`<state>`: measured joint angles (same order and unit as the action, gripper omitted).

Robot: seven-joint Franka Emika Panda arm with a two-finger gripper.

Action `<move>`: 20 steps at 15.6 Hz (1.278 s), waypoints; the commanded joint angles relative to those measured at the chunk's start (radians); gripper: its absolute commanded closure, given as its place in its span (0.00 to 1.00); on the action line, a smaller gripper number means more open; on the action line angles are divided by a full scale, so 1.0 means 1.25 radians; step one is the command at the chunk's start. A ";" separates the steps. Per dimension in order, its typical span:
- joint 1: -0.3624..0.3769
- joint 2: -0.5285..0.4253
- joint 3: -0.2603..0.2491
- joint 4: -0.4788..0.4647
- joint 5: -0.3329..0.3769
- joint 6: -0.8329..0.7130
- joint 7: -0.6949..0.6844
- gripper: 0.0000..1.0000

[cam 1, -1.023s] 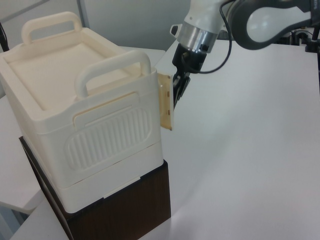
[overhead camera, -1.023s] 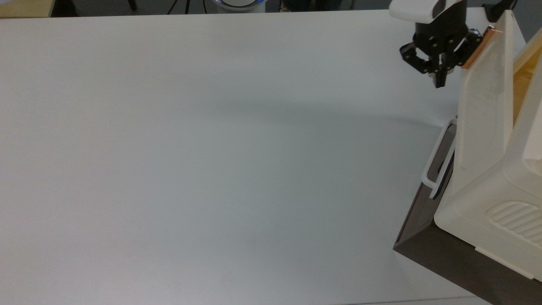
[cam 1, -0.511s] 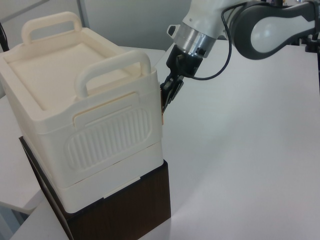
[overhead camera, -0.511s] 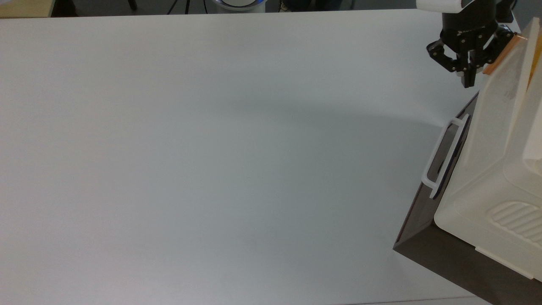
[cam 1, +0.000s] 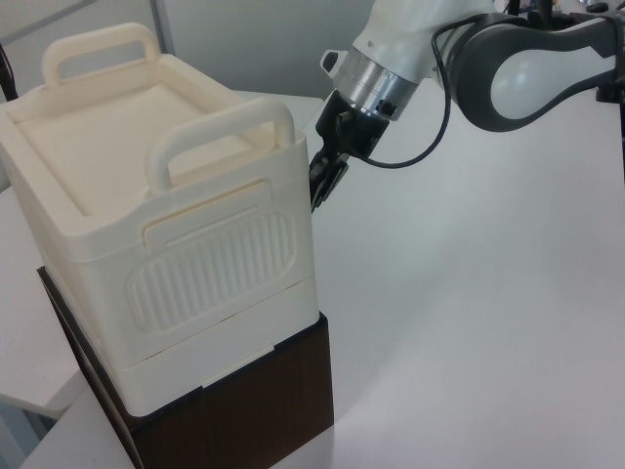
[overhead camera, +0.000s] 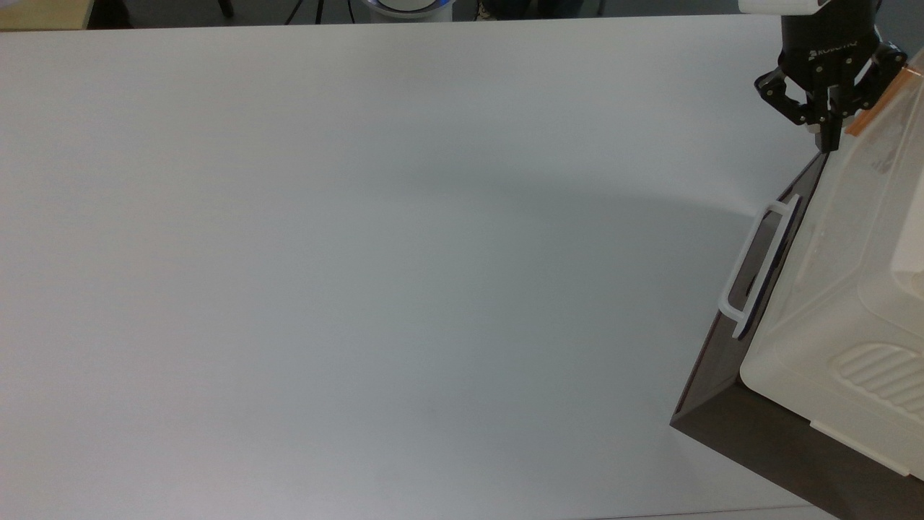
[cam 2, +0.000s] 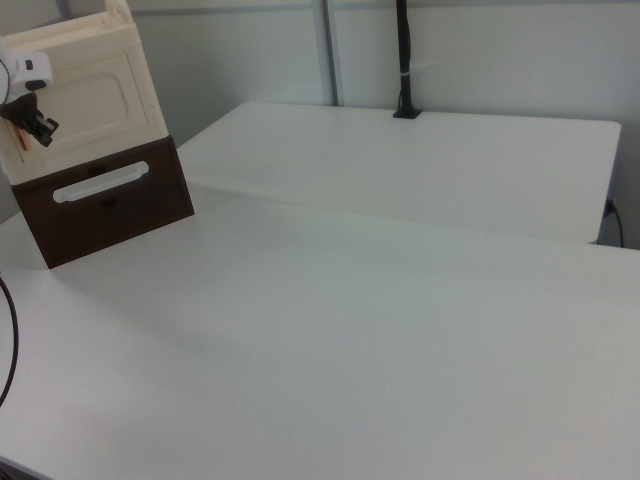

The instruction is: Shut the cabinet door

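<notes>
One arm reaches across the white table (overhead camera: 361,253), and we see its gripper (overhead camera: 830,133) at the far right of the top view, fingers pointing down toward the table and pressed up against the orange-brown handle (overhead camera: 877,105) on the edge of the cabinet door (overhead camera: 859,217). In the left view the gripper (cam 1: 325,186) sits at the front corner of the cream cabinet (cam 1: 166,225), with the arm's silver wrist and grey-and-white links rising up and away toward the left view's upper right. We see the black fingers drawn close together with nothing gripped between them; their side rests against the door's handle edge.

In the right view the cabinet door (cam 2: 85,95) lies flat against the cabinet's front, its rounded-rectangle inset facing us, with the gripper (cam 2: 35,125) at the door's left edge in the right view. Below the door sits the dark brown panel (cam 2: 110,205) with its white loop handle (cam 2: 100,182). In the top view that loop handle (overhead camera: 754,267) stands just beside the lower part of the door.
</notes>
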<state>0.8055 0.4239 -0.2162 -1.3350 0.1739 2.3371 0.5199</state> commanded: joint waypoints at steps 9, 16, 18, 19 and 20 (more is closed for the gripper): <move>-0.025 -0.054 -0.020 -0.025 -0.018 -0.173 -0.056 0.94; -0.231 -0.133 -0.021 -0.034 -0.018 -0.556 -0.259 0.85; -0.288 -0.165 -0.022 -0.068 -0.025 -0.603 -0.285 0.43; -0.303 -0.184 -0.023 -0.099 -0.042 -0.602 -0.285 0.07; -0.312 -0.200 -0.023 -0.117 -0.079 -0.602 -0.285 0.00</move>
<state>0.4519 0.2667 -0.2524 -1.3575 0.1514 1.5963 0.1842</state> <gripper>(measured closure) 0.656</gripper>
